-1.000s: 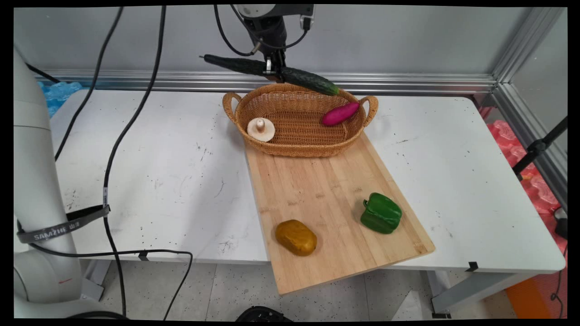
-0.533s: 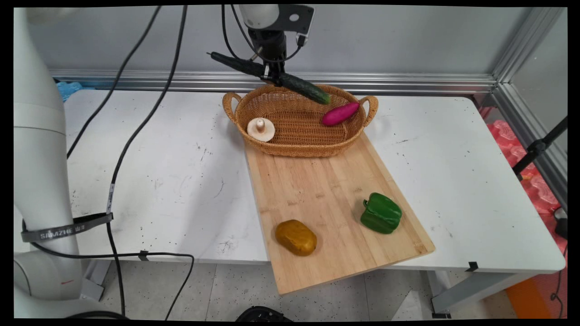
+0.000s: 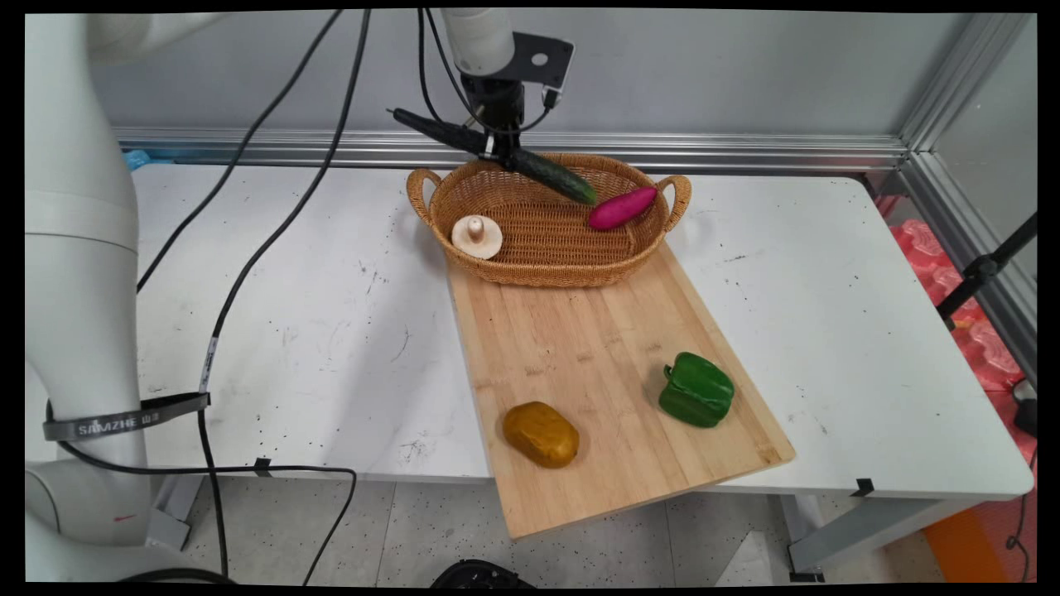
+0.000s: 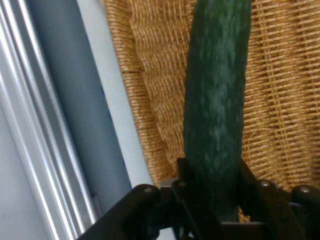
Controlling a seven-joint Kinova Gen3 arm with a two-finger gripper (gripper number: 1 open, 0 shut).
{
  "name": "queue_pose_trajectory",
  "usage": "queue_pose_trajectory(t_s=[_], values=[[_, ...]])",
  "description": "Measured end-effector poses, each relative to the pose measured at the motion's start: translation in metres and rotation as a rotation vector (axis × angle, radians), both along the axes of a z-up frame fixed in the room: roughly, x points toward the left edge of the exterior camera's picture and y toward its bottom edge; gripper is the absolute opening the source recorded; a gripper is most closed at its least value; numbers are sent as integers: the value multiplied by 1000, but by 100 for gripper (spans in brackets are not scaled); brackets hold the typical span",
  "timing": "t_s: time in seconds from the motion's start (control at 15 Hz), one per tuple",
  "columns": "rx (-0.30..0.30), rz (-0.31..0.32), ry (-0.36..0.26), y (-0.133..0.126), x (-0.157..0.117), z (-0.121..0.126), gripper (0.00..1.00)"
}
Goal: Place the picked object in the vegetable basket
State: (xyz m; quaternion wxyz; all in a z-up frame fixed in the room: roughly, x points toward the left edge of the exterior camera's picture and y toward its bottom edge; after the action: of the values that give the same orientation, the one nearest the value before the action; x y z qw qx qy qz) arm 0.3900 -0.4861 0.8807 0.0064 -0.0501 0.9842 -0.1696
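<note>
Cucumber [image 3: 505, 154], long, dark green and faintly bumpy, hangs tilted over the far rim of a woven wicker basket [image 3: 546, 265], its lower tip dipping inside the basket toward the right end, its thinner tip sticking out past the far left rim. The black gripper [image 3: 497, 147] pinches it near the middle, jaws pressed against both sides; from the hand camera the cucumber [image 4: 217, 115] rises straight up out of the gripper [image 4: 215, 200] with the basket [image 4: 280, 100] weave behind it.

The white table [image 3: 315, 314] is scuffed and speckled, backed by a grey wall with an aluminium rail along its far edge. The basket sits at the table's far middle, on the far end of a wooden cutting board [image 3: 596, 348] that overhangs the near edge. Inside the basket lie a mushroom [image 3: 476, 236] at the left end and a magenta sweet potato [image 3: 621, 207] at the right. On the board's near end rest a brown potato [image 3: 541, 434] and a green bell pepper [image 3: 696, 390], well apart.
</note>
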Motion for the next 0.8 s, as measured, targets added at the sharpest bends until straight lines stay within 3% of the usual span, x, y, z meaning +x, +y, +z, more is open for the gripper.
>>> queue_pose_trajectory(t_s=[0.53, 0.6, 0.8], values=[[17, 0, 12, -12, -5, -31, 0], [18, -2, 15, -12, -6, -33, 100], [18, -6, 30, -11, -8, -35, 100]])
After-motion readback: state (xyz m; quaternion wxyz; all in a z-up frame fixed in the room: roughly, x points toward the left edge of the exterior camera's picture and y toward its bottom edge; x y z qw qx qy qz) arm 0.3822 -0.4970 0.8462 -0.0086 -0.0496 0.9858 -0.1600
